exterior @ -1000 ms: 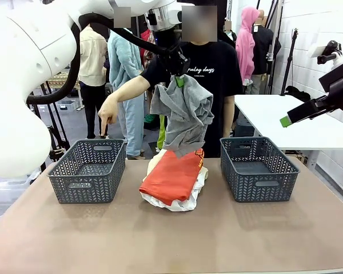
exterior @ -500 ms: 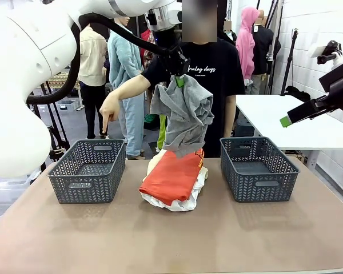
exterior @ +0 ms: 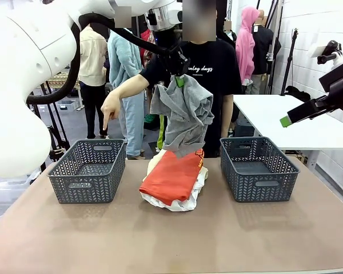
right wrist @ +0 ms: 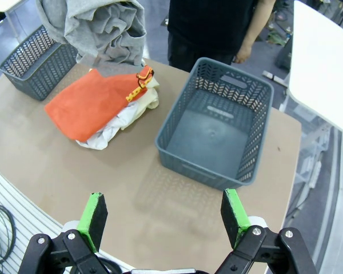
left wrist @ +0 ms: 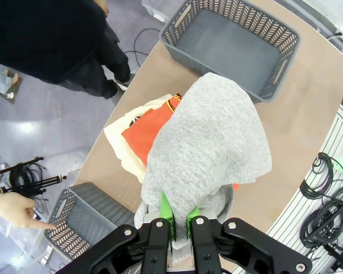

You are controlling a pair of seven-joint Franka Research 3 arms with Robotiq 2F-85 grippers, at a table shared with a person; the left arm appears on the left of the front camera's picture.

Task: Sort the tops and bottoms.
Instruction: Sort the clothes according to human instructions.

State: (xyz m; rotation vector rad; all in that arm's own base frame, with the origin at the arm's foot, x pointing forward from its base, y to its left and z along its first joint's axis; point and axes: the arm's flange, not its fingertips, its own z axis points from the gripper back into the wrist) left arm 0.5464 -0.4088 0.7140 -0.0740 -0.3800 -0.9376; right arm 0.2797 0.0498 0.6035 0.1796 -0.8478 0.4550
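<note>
Left jaws clamp the grey garment (exterior: 183,117), held aloft with the orange-red garment (exterior: 171,178) on the surface (exterior: 160,240) directly beneath; right jaws gape, empty. A person's hand (exterior: 110,108) points at the basket (exterior: 74,171) down to the left jaws' left, likely the drop: swing over, lower, release.

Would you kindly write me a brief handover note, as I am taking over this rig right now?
The left gripper is shut on the grey garment, lifted over the pile.
The right gripper is open, holding nothing, raised at the right.
Mid-table pile: orange-red garment on top, white garment and pale yellow garment beneath.
The person's hand points down at the left basket.
Done: nothing lies in the left basket or right basket.
Left: likely grey into the left basket, then three more.
</note>
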